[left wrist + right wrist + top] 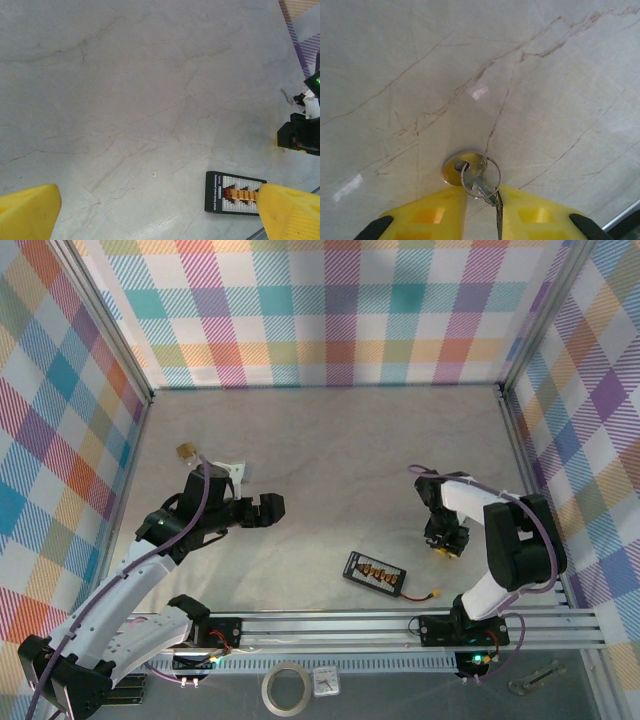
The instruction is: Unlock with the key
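Right tool (482, 199) is down on the desk (340, 440) at about four o'clock, jaws narrow around the key (455, 170), and I cannot tell whether they bite yet. The key lies flat with its brass head toward twelve o'clock in the wrist view, and its ring (500, 174) spans the gap between the yellow fingers (430, 215). You want the pads on the flat of the key itself, not on the loose ring, or it will swing when you lift. Squeeze square, raise it slowly and check that the blade points out from the tool, ready for a keyhole. The small brass thing I take for the lock (187, 451) sits well apart at ten o'clock, with a white piece (232, 472) just beside it. Your left tool (268, 508) hangs wide and empty near the lock, at its four o'clock, well placed, I judge, to steady it. The black connector board (374, 573) lies at six o'clock, its lead and yellow plug (432, 595) near your right tool, so carry the key above them. The tape roll (286, 688) and wrench (535, 677) lie beyond the near rail, out of your path.
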